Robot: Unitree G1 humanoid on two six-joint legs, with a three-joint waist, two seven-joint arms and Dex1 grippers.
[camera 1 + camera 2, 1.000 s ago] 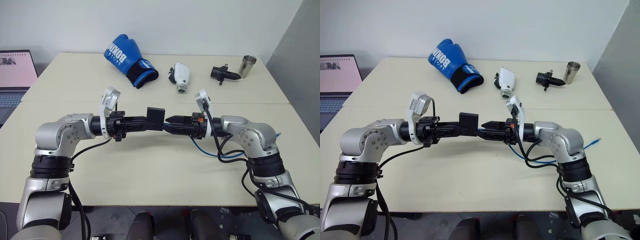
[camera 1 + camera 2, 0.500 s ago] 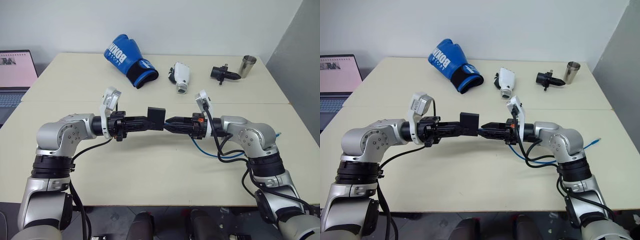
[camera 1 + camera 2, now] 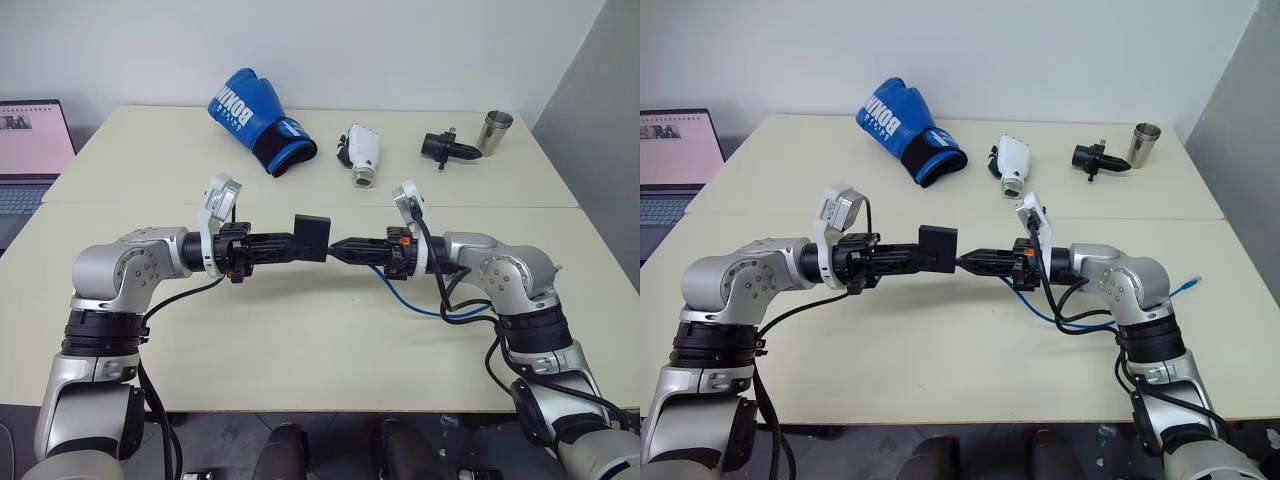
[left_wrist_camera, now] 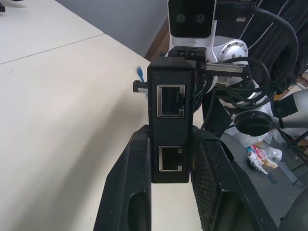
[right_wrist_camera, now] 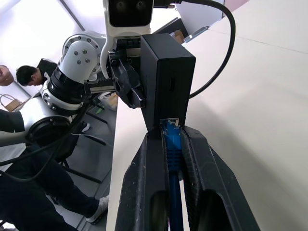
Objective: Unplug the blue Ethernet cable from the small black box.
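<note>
Head views
Table: a pale beige top with both arms held level above it, pointing at each other.
Left gripper: pinched the small black box, which sat upright in the air between the two arms.
Right gripper: its tips were pressed together right at the box's side, pinching the blue cable where it entered the box.
Cable run: it dropped from the right gripper, curved over the table under the right arm, and its free end lay near the table's right edge.
Far side of table: a blue boxing glove, a white gadget, a black gadget with prongs and a steel cup just beside it.
Laptop: open, at the left edge.

Left wrist view
Box: clamped between the two black fingers, two ports on the face towards the camera, both looking empty.
Behind the box: the right arm's white camera housing and its black wiring.

Right wrist view
Fingers: closed on the blue plug, one on each side.
Plug: seated in the box, in a port low on its side.
Background: the left arm holding the box, and a person sitting well behind it.
</note>
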